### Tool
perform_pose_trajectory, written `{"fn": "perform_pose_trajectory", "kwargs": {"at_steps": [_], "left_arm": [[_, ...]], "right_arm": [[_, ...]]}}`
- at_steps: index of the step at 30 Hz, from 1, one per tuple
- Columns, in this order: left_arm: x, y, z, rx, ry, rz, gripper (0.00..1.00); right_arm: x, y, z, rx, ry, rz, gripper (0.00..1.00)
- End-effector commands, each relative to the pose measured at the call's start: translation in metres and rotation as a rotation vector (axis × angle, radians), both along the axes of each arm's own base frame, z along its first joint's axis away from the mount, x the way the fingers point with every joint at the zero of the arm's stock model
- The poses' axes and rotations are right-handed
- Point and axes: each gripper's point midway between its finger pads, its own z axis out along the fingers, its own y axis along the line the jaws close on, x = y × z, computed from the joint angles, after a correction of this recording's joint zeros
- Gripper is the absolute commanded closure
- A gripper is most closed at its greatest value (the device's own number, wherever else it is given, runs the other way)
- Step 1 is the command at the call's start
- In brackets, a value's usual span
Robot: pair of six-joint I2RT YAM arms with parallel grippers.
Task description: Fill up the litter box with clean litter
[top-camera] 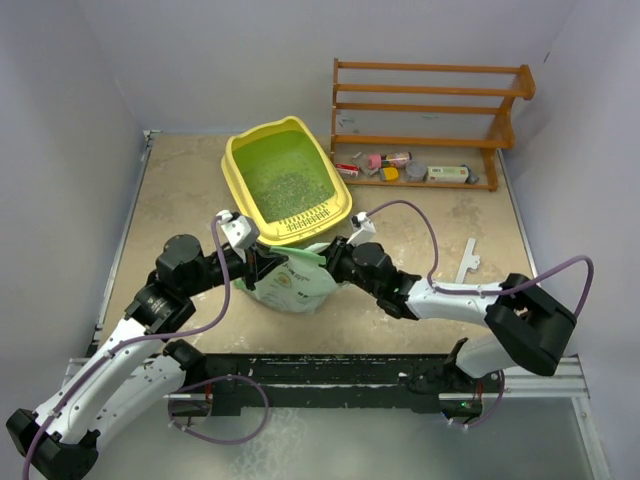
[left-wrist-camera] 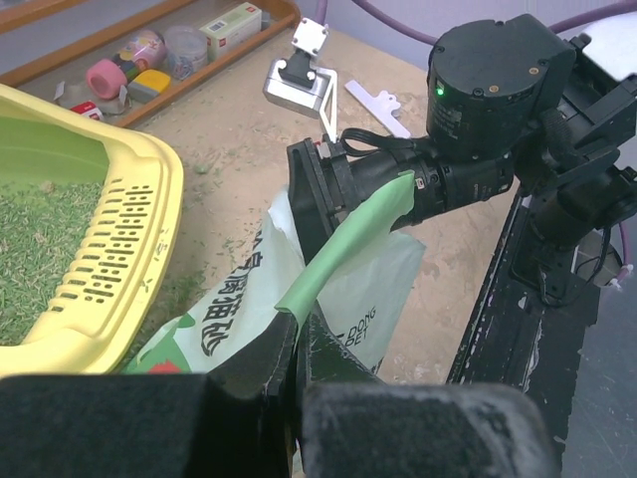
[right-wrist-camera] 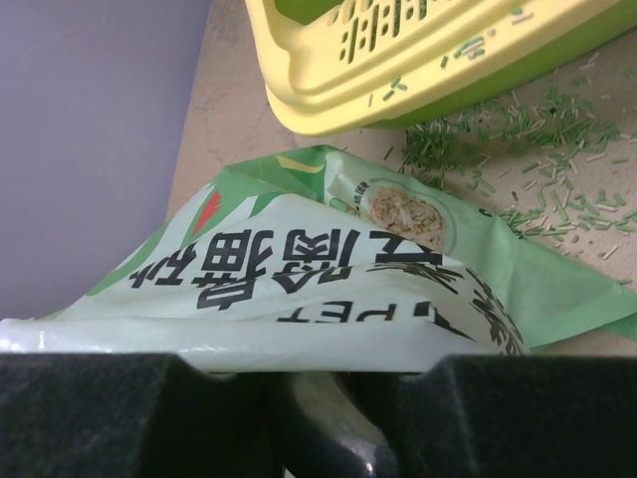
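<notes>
"Litter box [top-camera: 295,218]: report position," the first technician requests.

"It sits on the counter [top-camera: 180,200], toward the far middle and directly beyond both hands," the second replies. "Its long axis runs away from the arm bases, with the far end leaning slightly left. The slotted short rim is the near end. Clean litter [top-camera: 285,175] covers part of the green floor."

"Hand states?"

"The left hand [left-wrist-camera: 299,344] is clenched on the green top edge of the bag [top-camera: 300,285]. The right hand [top-camera: 332,255] grasps the white part of the bag. The green edge sticks out from the left hand, its other end free, roughly parallel to the slotted rim."

"Which arm is nearer?"

"Neither, by any useful margin. Each hand stands just short of one near corner of the box. The bag rests just beside the near wall, so pouring would probably require lifting it up and forward over the slotted rim."

"Surface and room?"

"The counter is mottled beige. Loose granules [right-wrist-camera: 518,129] lie scattered by the near wall. Pale walls close three sides. A wooden rack [top-camera: 430,110] stands at the far right, right next to the box."
</notes>
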Motion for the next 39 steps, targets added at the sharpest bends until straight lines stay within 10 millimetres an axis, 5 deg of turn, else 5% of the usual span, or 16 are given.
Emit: {"fn": "perform_pose_trajectory", "kwargs": {"at_steps": [1,21,39], "left_arm": [[0.0,0.0,0.047,-0.094,-0.136,0.002,1.0],[-0.001,0.002,0.047,-0.092,-0.132,0.01,1.0],[-0.002,0.002,0.046,-0.088,-0.132,0.0,1.0]], "right_arm": [[-0.039,-0.002,-0.044,0.006,0.192,0.064,1.0],[-0.037,0.01,-0.023,0.345,0.144,0.058,1.0],[-0.043,-0.001,0.047,0.536,0.004,0.082,1.0]]}}
